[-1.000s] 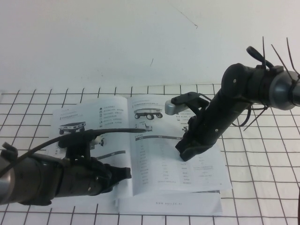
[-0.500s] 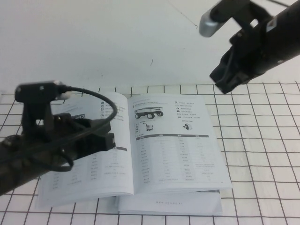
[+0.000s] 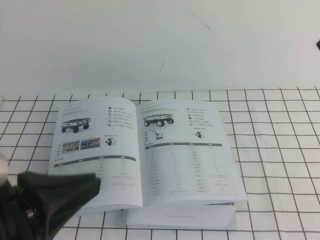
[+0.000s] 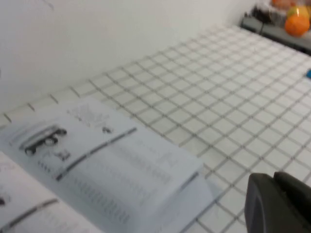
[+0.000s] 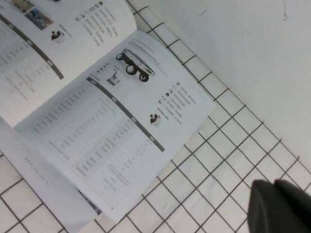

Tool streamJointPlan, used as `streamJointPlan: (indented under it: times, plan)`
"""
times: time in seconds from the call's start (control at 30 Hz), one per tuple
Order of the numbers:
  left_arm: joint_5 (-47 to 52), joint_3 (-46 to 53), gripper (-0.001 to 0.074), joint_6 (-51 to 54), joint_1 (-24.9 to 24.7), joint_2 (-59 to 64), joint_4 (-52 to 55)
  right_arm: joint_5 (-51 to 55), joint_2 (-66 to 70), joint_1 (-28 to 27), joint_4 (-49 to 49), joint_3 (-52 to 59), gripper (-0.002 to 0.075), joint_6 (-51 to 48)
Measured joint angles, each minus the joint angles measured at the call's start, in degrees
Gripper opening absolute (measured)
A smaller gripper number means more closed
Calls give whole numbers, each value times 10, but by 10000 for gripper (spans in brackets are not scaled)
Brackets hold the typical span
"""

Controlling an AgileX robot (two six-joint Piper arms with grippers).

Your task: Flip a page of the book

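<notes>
The book (image 3: 150, 155) lies open and flat on the gridded table. The page (image 3: 95, 150) lies flat as its left-hand leaf, with the flat four-wheeled cart side up. The facing leaf (image 3: 185, 150) shows a wheeled robot and tables. My left arm (image 3: 50, 200) is a dark blurred shape at the lower left, over the book's near left corner. My left gripper (image 4: 279, 206) is shut and empty, off the book's edge above the grid. My right gripper (image 5: 282, 208) is shut and empty, high above the grid beside the book (image 5: 97, 121). Only a sliver of the right arm shows in the high view.
The gridded white table (image 3: 270, 150) ends at a plain white wall (image 3: 150, 45) behind the book. An orange object (image 4: 296, 22) sits on a dark tray at the table's far end in the left wrist view.
Both arms have lifted off the book. The right arm rose and left to the upper right. The left arm drew back to the lower left. The book stays open and flat.
</notes>
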Motion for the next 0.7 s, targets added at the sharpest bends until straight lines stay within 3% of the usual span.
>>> streamJointPlan:
  times: [0.2, 0.4, 0.7]
  plan:
    - [136, 0, -2, -213, 0, -59, 249, 18, -116, 0, -20, 106, -1, 62]
    - [125, 34, -2, -357, 0, -143, 451, 22, -261, 0, -70, 297, -1, 114]
    - [144, 77, -2, -424, 0, -323, 504, -102, -472, 0, -96, 478, -1, 168]
